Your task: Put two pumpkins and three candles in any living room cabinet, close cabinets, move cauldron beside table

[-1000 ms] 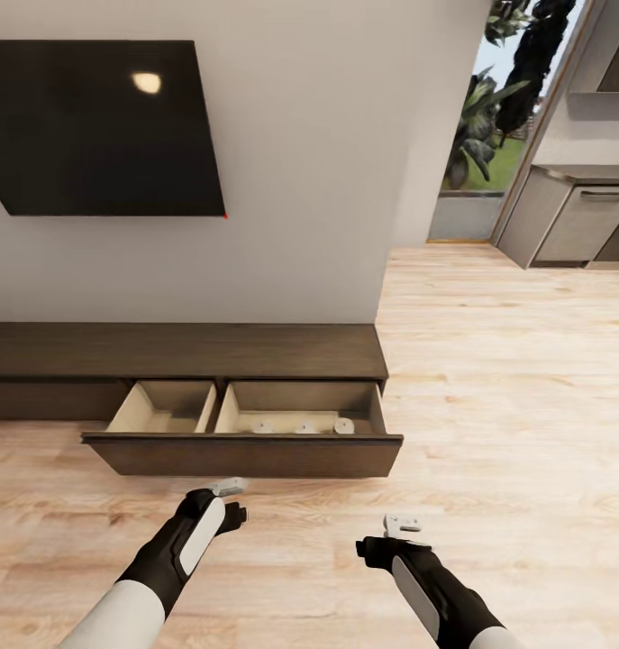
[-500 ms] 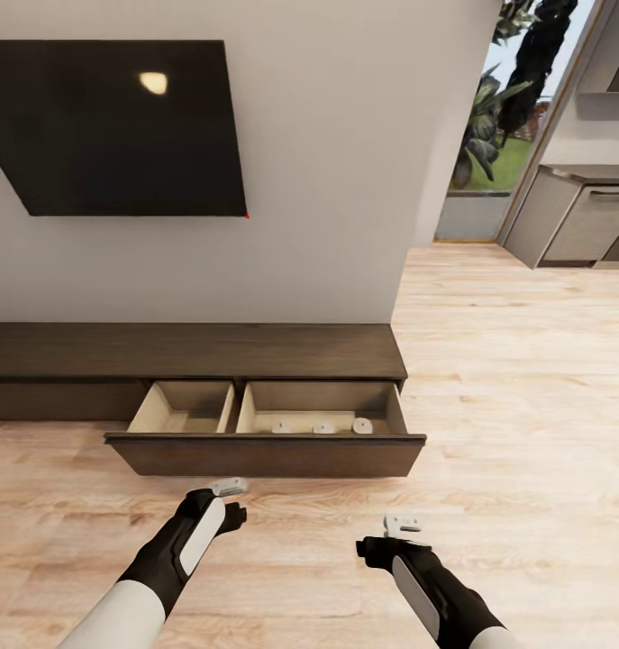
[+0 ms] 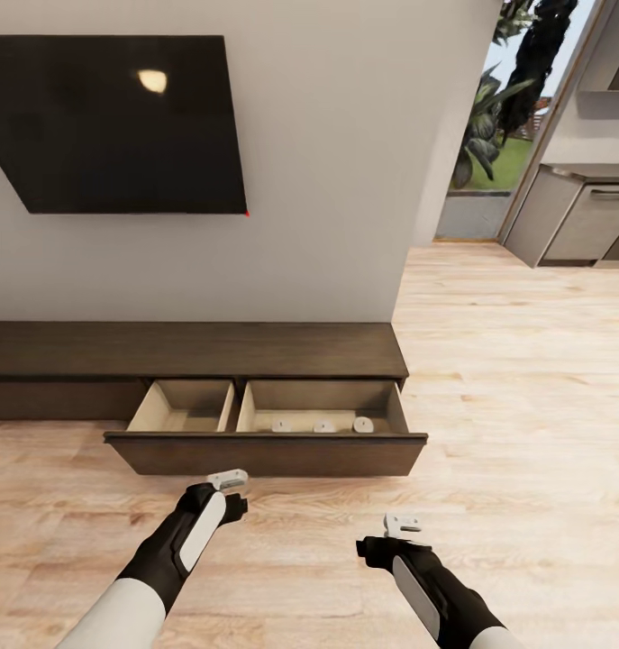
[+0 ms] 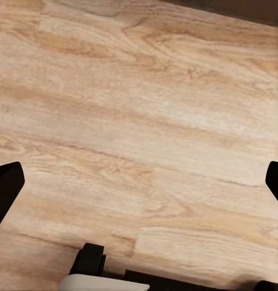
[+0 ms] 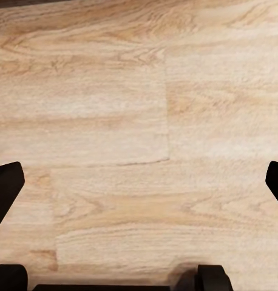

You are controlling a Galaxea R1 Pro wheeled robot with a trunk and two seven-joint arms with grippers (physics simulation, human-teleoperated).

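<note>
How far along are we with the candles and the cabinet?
Done: three candles lie in the cabinet's open drawer, right compartment. In hand: nothing; left gripper and right gripper hang open over bare floor. Left: close the drawer; the pumpkins and cauldron are not in view.

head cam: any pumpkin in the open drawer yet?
No: the open drawer of the cabinet holds three candles in its right compartment, and the left compartment is bare.
</note>
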